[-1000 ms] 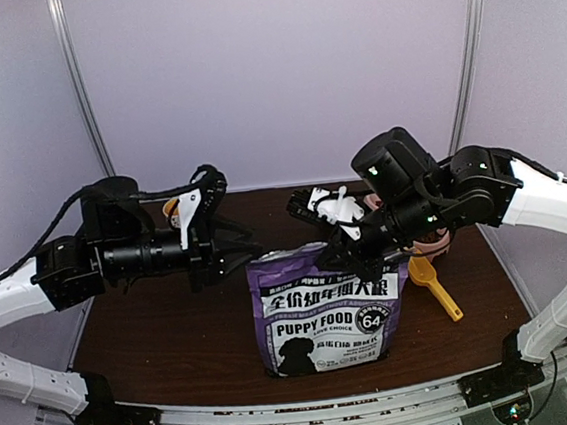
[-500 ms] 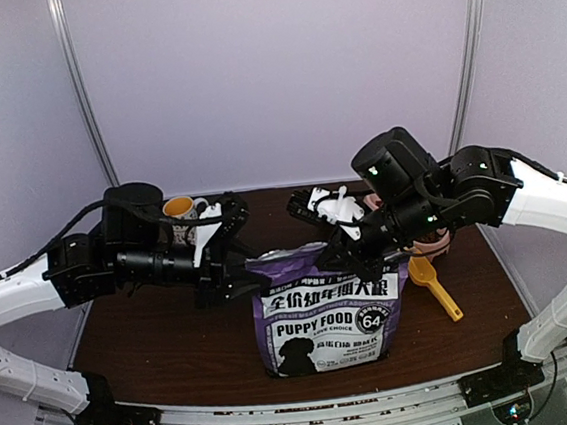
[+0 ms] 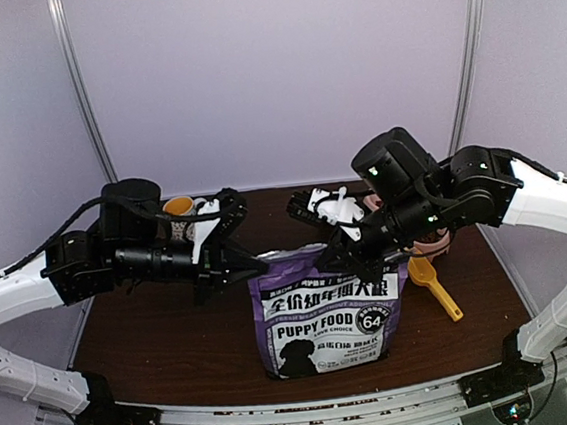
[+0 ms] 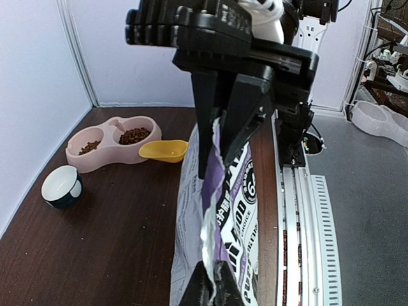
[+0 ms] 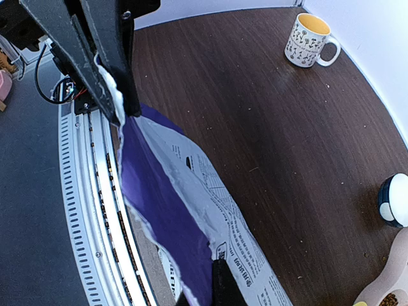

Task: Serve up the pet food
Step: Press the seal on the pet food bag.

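Table (image 3: 155, 335): dark wood, pale purple walls behind.
Left tool (image 3: 259, 263): clamped on bag (image 3: 329, 319) top, left corner.
Right tool (image 3: 330, 256): clamped near middle of bag top.
Pet food (image 4: 134, 135): some in pink bowl (image 4: 108, 159); bag contents hidden.
Risk: uneven pull tips the upright bag and spills kibble.

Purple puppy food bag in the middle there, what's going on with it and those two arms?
Both arms hold the upright purple PUPPY FOOD bag by its top edge: the left gripper is shut on one end, the right gripper near the middle. The yellow plastic scoop lies untouched on the brown table beside the pink double bowl, which has some brown kibble in it. Whether the bag's mouth is open is not clear.
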Motion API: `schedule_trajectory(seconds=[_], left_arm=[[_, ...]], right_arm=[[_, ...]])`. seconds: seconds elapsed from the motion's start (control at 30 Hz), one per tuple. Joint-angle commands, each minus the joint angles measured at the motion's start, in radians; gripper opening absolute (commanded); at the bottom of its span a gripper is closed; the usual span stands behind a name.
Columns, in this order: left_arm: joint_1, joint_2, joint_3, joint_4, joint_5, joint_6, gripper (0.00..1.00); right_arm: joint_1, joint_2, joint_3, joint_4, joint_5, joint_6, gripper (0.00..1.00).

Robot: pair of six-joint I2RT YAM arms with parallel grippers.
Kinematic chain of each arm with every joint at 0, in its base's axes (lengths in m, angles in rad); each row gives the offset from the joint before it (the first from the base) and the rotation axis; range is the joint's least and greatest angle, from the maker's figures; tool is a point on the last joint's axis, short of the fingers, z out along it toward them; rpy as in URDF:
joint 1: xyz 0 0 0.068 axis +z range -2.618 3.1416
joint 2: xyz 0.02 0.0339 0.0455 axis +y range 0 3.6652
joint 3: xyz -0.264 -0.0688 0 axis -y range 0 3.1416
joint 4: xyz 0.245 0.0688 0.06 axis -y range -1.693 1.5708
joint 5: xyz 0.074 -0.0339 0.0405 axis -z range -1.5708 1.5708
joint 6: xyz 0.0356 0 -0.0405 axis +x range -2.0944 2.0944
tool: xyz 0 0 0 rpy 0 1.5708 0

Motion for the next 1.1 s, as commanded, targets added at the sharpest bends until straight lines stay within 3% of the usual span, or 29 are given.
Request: schedule_trajectory(seconds=[0.0,0.13,0.37,0.6,0.67,0.8,0.97,1.07], left_arm=[[0.002,0.002,0.026,0.037,0.028,0.006,0.0],[0.002,-0.002,0.029,0.036,0.035,0.008,0.0],[0.002,0.011,0.052,-0.015,0.041,0.018,0.0],[0.002,0.022,0.07,-0.062,0.055,0.051,0.0],[0.001,0.026,0.073,-0.068,0.057,0.059,0.0],[0.002,0.019,0.07,-0.063,0.052,0.064,0.0],[0.002,0.015,0.068,-0.055,0.037,0.067,0.0],[0.002,0.026,0.078,-0.054,0.029,0.069,0.19]], right_arm=[[0.001,-0.004,0.024,0.016,-0.038,0.015,0.0],[0.001,0.018,0.039,0.012,-0.06,0.018,0.0],[0.0,0.068,0.079,0.052,-0.108,0.022,0.18],[0.004,0.127,0.143,0.071,-0.133,0.02,0.21],[0.006,0.139,0.16,0.065,-0.138,0.016,0.2],[0.012,0.163,0.19,0.036,-0.129,0.0,0.0],[0.011,0.137,0.178,0.046,-0.131,-0.008,0.0],[0.012,0.125,0.166,0.061,-0.147,-0.003,0.0]])
